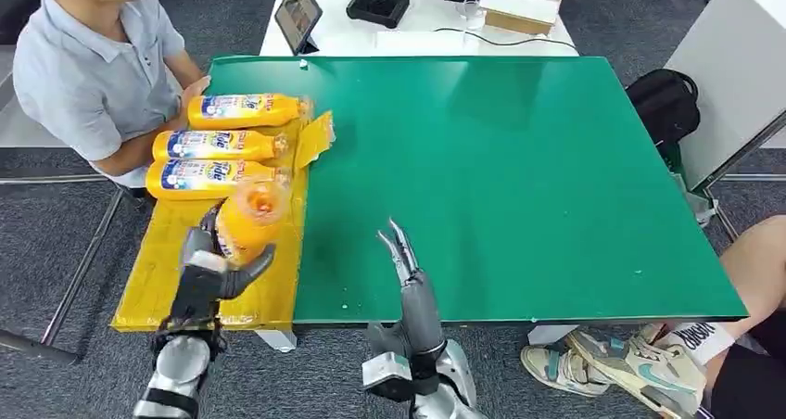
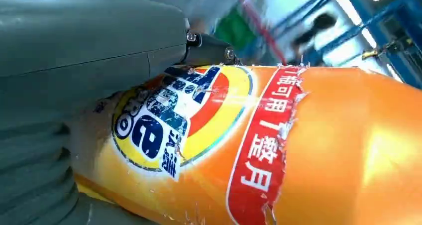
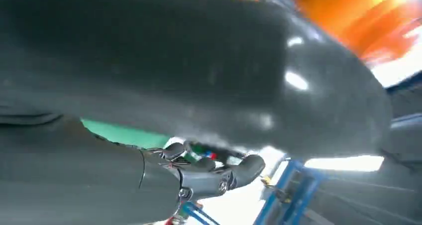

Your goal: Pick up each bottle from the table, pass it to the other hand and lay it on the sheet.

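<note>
My left hand [image 1: 211, 272] grips the bottle [image 1: 250, 217], held above the near part of the yellow sheet [image 1: 163, 272]. My right hand [image 1: 405, 257] holds nothing, its fingers straight and apart over the green table [image 1: 519, 178]. I judge the step is laying it down: I should lower it flat into the bare stretch of sheet nearer me, in line with the 3 bottles [image 1: 215, 146] already lying there, and let go only once it rests. The nearest laid bottle is close. A person [image 1: 93, 62] sits just beside the sheet's far end.
</note>
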`<control>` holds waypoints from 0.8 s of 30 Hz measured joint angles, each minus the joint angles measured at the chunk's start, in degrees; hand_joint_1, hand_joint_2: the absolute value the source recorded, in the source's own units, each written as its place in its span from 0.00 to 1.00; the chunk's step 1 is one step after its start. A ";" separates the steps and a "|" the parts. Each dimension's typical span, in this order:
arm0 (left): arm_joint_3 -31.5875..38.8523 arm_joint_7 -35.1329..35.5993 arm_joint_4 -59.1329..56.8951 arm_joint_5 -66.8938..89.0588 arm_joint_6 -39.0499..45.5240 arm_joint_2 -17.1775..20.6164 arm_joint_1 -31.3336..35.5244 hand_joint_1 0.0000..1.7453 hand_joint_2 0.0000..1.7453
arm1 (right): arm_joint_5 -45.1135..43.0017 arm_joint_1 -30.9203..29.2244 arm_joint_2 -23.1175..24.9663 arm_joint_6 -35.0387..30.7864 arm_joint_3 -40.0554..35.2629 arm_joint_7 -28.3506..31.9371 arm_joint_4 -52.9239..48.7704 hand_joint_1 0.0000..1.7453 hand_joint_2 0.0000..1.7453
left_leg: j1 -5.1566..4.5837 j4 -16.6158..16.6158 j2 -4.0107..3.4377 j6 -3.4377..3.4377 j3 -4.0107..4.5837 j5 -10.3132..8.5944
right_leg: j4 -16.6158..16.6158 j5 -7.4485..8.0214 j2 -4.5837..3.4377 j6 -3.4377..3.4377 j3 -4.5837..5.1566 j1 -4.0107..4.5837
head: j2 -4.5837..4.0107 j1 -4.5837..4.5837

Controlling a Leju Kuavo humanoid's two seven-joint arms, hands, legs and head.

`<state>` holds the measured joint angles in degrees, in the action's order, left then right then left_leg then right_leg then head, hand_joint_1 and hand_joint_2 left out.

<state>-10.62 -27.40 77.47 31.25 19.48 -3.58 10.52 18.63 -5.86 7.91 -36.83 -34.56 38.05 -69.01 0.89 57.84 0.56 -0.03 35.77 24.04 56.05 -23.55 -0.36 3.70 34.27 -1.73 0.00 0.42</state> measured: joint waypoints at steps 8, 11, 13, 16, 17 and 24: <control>-1.98 4.27 -15.32 13.54 -2.12 2.84 12.73 1.00 1.00 | 5.93 5.39 -5.54 6.11 1.83 0.00 -6.52 0.00 0.00 | -0.02 0.00 -0.03 0.00 -0.04 0.00 | 0.00 0.02 -0.03 0.01 -0.06 -0.01 | 0.00 -0.02; -4.73 6.47 -22.71 22.62 -3.30 4.44 15.90 1.00 1.00 | 6.35 8.96 -7.08 9.12 3.28 0.00 -9.05 0.00 0.00 | -0.01 0.00 -0.05 0.01 -0.02 0.01 | 0.02 0.01 -0.05 0.01 -0.03 -0.01 | 0.00 -0.04; -7.59 6.47 -28.39 26.23 -5.74 6.56 18.32 1.00 1.00 | 5.12 11.29 -7.95 9.83 4.15 0.00 -10.07 0.00 0.00 | -0.01 0.00 -0.10 0.03 -0.02 0.04 | 0.02 0.01 -0.07 0.01 -0.02 0.00 | 0.00 -0.04; -9.09 6.12 -36.08 25.53 -8.83 8.04 21.29 1.00 1.00 | 3.35 13.58 -8.70 10.12 5.20 0.00 -10.27 0.00 0.00 | 0.00 -0.01 -0.25 0.04 -0.02 0.04 | 0.03 0.00 -0.20 0.00 0.04 0.01 | 0.00 -0.02; -9.49 5.96 -37.87 25.25 -9.47 8.37 22.54 1.00 1.00 | 2.82 14.12 -8.91 10.40 5.55 0.00 -10.27 0.00 0.00 | 0.01 -0.01 -0.24 0.04 -0.03 0.04 | 0.03 0.00 -0.20 -0.01 0.00 0.01 | 0.00 -0.04; -10.71 6.01 -44.42 25.03 -10.32 9.00 26.57 1.00 1.00 | 2.29 15.15 -9.50 10.71 6.38 0.00 -10.27 0.00 0.00 | 0.00 -0.03 -0.28 0.05 -0.20 0.04 | 0.04 0.03 -0.21 -0.04 -0.14 0.01 | 0.00 -0.02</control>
<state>-21.33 -21.40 33.05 56.28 9.16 5.42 37.09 20.92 9.29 -1.59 -26.12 -28.17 38.05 -79.28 0.90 57.82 0.28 0.02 35.57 24.08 56.09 -23.53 -0.57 3.66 34.13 -1.73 0.00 0.39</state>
